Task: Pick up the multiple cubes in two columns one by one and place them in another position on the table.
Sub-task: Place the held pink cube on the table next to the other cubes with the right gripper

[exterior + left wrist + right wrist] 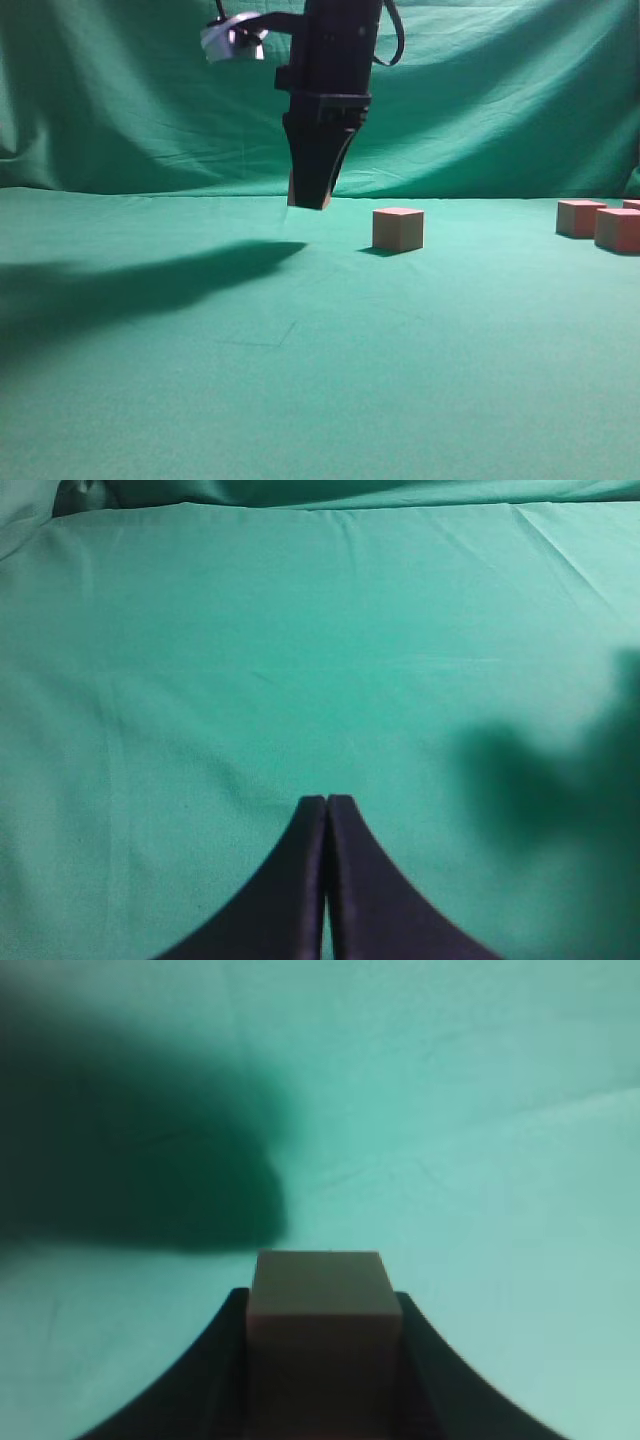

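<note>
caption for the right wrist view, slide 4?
Right gripper clamps one pink cube between its dark fingers above the green table, beside the arm's shadow.

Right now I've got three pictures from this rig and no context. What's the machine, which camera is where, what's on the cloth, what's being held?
It is a two-armed table robot; each arm ends in a two-fingered gripper with a camera on its wrist.

The wide picture is a side camera looking along the table, which is covered in green cloth. In it the right gripper hangs above the surface, clamped on a small pink-tan cube that peeks out between its dark fingers. One loose cube sits on the cloth just to its right, and three more sit at the right edge of the picture.

The right wrist picture looks down past that gripper: the held cube fills the gap between the fingers.

The left wrist picture shows the left gripper, fingers closed together with nothing between them, over bare cloth.
</note>
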